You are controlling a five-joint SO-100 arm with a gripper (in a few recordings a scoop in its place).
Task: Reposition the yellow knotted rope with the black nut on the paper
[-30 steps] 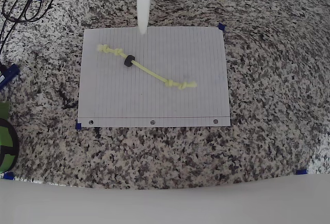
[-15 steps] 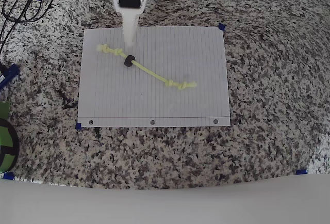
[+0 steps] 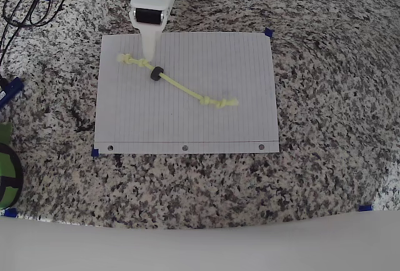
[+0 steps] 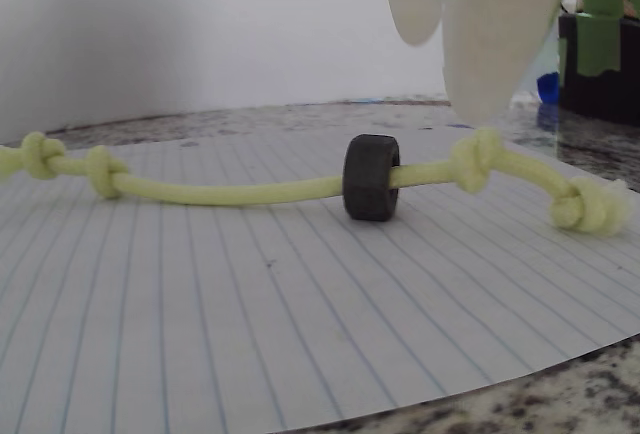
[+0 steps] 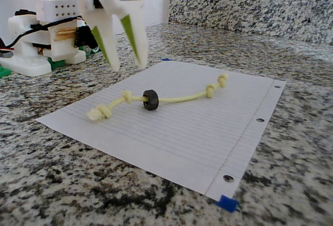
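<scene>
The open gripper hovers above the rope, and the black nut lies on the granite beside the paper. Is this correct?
Not quite. The black nut is threaded on the yellow knotted rope and rests on the paper, not the granite; the fixed view shows it. The gripper is indeed open above the rope.

The rope (image 4: 230, 190) looked like soft woven cord, matt, with fuzzy frayed ends. The nut (image 4: 371, 177) was dark and dull, with a faintly rough, unpolished face. The paper (image 3: 206, 121) was thin, matt and ruled. The counter (image 5: 291, 148) was speckled granite with a polished sheen. The gripper (image 5: 126, 64) fingers (image 4: 495, 24) were smooth cream plastic, slightly glossy.
</scene>
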